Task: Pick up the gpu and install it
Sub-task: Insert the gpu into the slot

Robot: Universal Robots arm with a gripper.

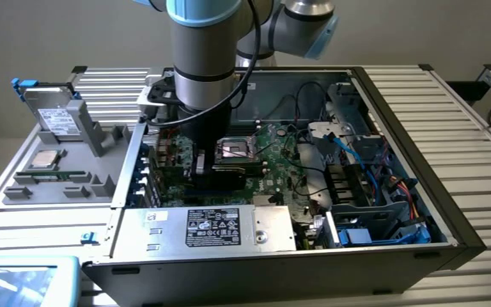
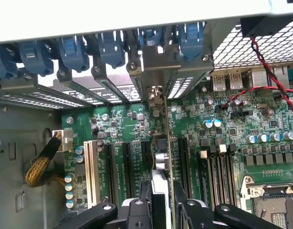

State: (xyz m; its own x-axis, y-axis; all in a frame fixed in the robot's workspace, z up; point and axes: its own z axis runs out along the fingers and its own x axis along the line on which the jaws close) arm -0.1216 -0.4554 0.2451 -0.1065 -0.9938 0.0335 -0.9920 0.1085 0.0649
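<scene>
The gpu (image 2: 161, 143) shows edge-on in the wrist view, a thin upright card over the green motherboard (image 2: 127, 124). Its silver end bracket (image 2: 156, 81) sits against the case's rear slot openings, under the blue clips (image 2: 72, 50). My gripper (image 2: 161, 205) is shut on the card, a black finger (image 2: 142, 200) on each side. The card runs in line with the black expansion slots (image 2: 128, 164); whether it is seated I cannot tell. In the exterior view the gripper (image 1: 201, 171) reaches down inside the open case with the dark gpu (image 1: 233, 174) beside the CPU socket (image 1: 237, 150).
A grey tray (image 1: 23, 192) on the exterior view's left holds a hard drive (image 1: 58, 118), a processor (image 1: 45, 160) and a RAM stick (image 1: 58, 174). The power supply (image 1: 220, 227) sits along the case's near side. Blue and orange cables (image 1: 382, 185) crowd the right. A yellow braided cable (image 2: 41, 164) lies near the slots.
</scene>
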